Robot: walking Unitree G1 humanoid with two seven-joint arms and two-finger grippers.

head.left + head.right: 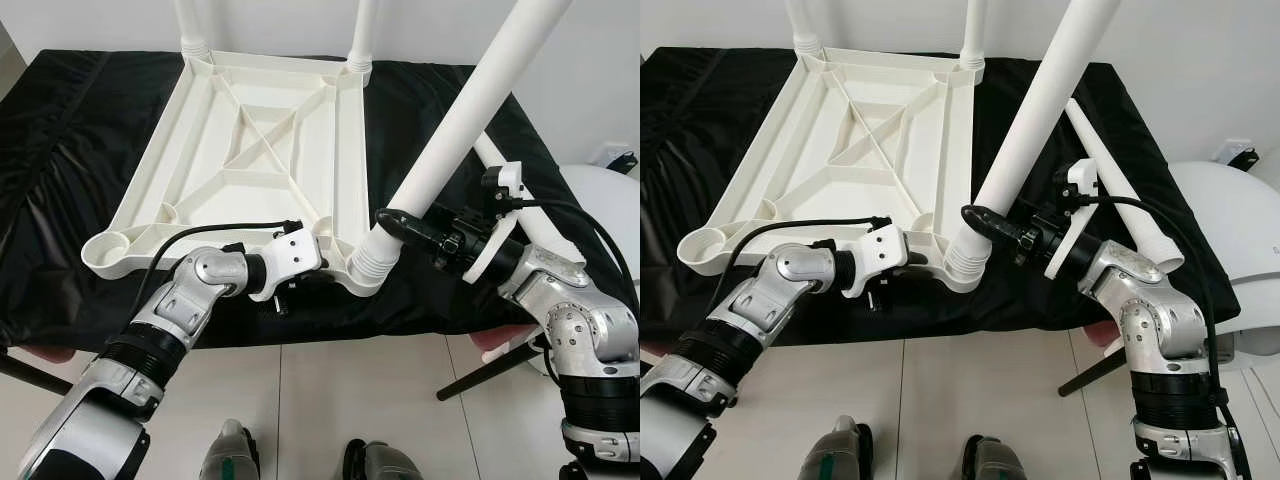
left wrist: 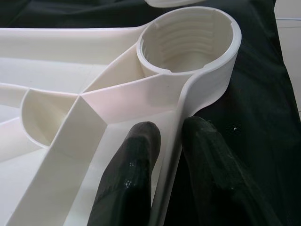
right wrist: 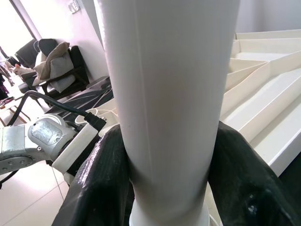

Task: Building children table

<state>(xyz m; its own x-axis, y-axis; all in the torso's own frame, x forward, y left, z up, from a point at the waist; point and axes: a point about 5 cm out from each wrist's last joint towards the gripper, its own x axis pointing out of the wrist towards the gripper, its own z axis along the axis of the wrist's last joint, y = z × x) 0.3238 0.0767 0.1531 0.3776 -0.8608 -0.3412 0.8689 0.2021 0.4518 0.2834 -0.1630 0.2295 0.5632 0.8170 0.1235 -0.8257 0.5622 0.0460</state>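
Note:
The white tabletop [image 1: 245,130] lies upside down on the black cloth, with two white legs [image 1: 362,35] standing in its far corner sockets. My left gripper [image 2: 171,155] is shut on the tabletop's near rim, one finger on each side, just short of the empty threaded near right socket [image 2: 188,42]. My right gripper [image 3: 171,183] is shut on a third leg [image 1: 470,110], low on its tube. That leg leans up to the right, and its ribbed end [image 1: 373,262] sits right beside that socket. A fourth leg [image 1: 1120,180] lies loose on the cloth to the right.
The black cloth [image 1: 70,130] covers the work table up to its near edge, with tiled floor [image 1: 330,400] below. A round white object [image 1: 605,205] stands at the right, and a dark chair [image 3: 56,66] stands further off in the room.

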